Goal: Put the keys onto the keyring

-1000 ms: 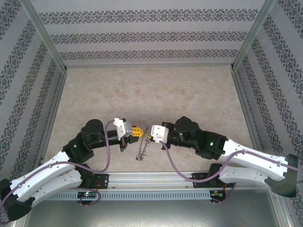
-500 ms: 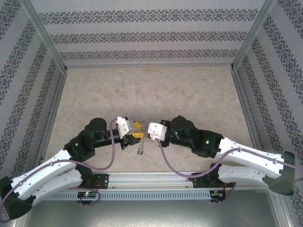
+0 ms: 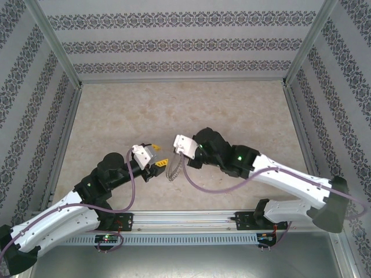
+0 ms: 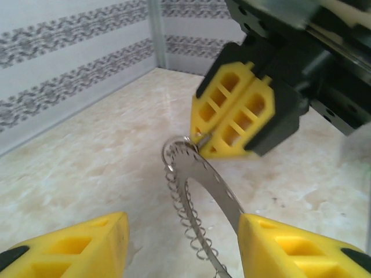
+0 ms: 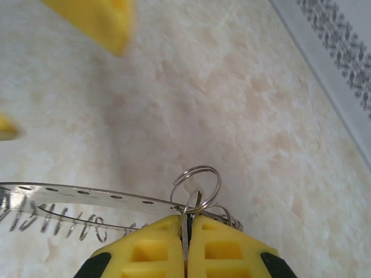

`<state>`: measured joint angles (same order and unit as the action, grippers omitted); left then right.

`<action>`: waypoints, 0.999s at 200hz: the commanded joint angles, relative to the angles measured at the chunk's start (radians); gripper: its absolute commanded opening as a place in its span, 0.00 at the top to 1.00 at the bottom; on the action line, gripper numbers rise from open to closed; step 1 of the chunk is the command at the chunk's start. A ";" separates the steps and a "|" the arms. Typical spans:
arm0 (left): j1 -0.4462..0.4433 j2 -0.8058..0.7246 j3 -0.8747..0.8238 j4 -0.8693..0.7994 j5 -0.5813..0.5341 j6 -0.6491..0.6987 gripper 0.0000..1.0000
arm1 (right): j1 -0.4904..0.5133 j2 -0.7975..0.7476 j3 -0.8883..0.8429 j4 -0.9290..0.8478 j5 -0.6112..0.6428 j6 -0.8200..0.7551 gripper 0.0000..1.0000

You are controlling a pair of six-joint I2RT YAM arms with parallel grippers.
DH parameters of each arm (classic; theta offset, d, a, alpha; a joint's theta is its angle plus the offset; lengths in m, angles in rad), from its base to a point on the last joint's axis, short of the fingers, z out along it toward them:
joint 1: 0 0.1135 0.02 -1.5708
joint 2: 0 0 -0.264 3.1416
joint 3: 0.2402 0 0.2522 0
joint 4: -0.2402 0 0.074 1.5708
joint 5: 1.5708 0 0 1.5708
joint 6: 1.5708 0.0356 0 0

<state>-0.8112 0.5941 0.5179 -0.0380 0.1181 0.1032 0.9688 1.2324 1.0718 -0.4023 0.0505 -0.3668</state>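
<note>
While the keyring (image 4: pixel 200 171) stands nearly on its edge above the table (image 3: pixel 232 110), between the two arms and a little nearer to their bases than the table's middle, it is carried only at the top of its rim. Whether its lower part touches the table, I cannot tell. Along its outer edge hangs a row of small wire loops (image 4: pixel 186 223), and one bigger round loop (image 5: pixel 197 180) stands up just at the place of the grip.

The right gripper (image 4: pixel 204 141) has its yellow fingers pressed together on a small metal loop on this rim, so it holds the keyring by a very thin piece of metal. The left gripper (image 3: pixel 158 155) is just beside the ring with its fingers spread wide, holding nothing; in its own wrist view the ring passes between the two fingertips without touching them.

In my judgement the danger is in this small grip. If the left fingers come in and push the ring from the side, the ring can turn or slip in the right fingers, because only a small loop on the edge is pinched. The left fingers can also catch the hanging loops instead of the flat rim, and then the ring swings and the place for threading is lost.
</note>
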 commanded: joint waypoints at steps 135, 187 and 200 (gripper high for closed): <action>0.003 -0.130 -0.093 -0.015 -0.247 -0.037 0.45 | -0.341 0.710 0.492 -0.009 -0.389 0.247 1.00; 0.003 -0.081 -0.092 0.016 -0.245 -0.022 0.45 | -0.374 0.742 0.458 0.024 -0.407 0.287 1.00; 0.003 -0.072 -0.091 0.020 -0.248 -0.017 0.45 | -0.379 0.737 0.431 0.032 -0.428 0.302 1.00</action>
<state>-0.8112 0.5140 0.4358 -0.0559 -0.1139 0.0677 0.6037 1.9495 1.5455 -0.3634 -0.3325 -0.1066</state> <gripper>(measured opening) 0.548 0.058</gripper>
